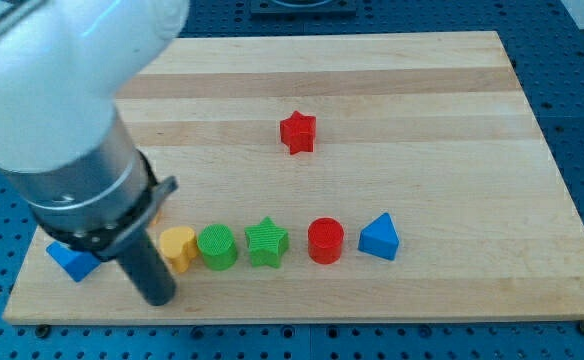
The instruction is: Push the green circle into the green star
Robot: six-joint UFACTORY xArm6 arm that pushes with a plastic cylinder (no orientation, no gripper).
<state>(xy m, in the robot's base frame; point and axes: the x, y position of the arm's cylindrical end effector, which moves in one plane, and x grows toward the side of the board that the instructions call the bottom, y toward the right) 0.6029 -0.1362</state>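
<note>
Camera view: my tip [160, 296] on surface [452, 290] nr bottom-left corner, just left of yellow block [177, 247]. No hand on rig, rod only.
Row along bottom edge, L to R: yellow block, green circle [217, 246], green star [267, 242], red circle [325, 240], blue triangle [379, 237]. Green circle just beside green star; contact unclear.
Red star [297, 132] nr centre. Blue block [72, 259] partly hidden by arm [62, 120].

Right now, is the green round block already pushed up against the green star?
Nearly: the green circle sits just left of the green star, but whether they actually touch I cannot tell.
</note>
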